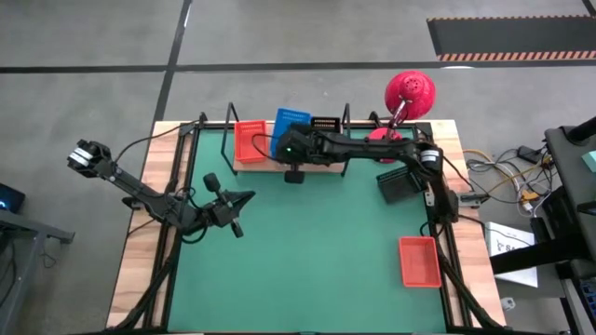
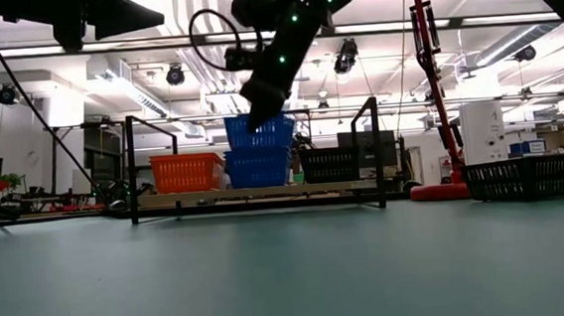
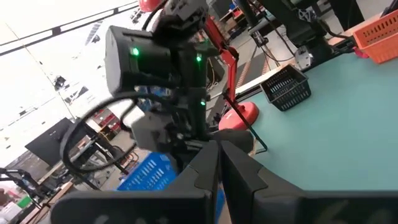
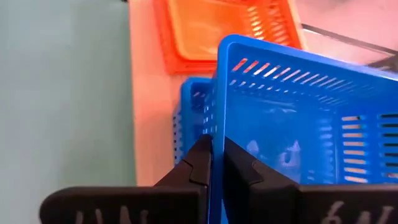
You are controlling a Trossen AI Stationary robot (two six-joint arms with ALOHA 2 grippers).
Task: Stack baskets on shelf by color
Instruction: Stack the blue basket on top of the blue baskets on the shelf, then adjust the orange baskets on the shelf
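Note:
My right gripper [image 2: 262, 108] is over the wooden shelf [image 1: 321, 166] at the table's far side, shut on a blue basket [image 2: 260, 132]. That basket sits slightly tilted at the top of a second blue basket [image 2: 258, 167] on the shelf. An orange basket [image 2: 186, 172] stands left of the blue ones and a black basket [image 2: 332, 162] right of them. Another black basket [image 1: 399, 183] and another orange basket [image 1: 419, 261] lie on the green mat. My left gripper [image 1: 240, 198] is shut and empty over the mat's left half. My right gripper pinches the upper blue basket's wall on the table's near side [image 4: 216, 134], one finger inside the basket and one outside. The fingers come from above, slanting down. The basket is slightly tilted, its bottom at the lower blue basket's rim [image 4: 194, 87]; whether it rests there I cannot tell.
A red desk lamp [image 1: 410, 93] stands at the far right beside the shelf. The shelf's black wire uprights [image 2: 373, 152] rise at its ends. The right arm stretches along the shelf's front. Bare green mat [image 1: 317, 251] lies in the middle and near part.

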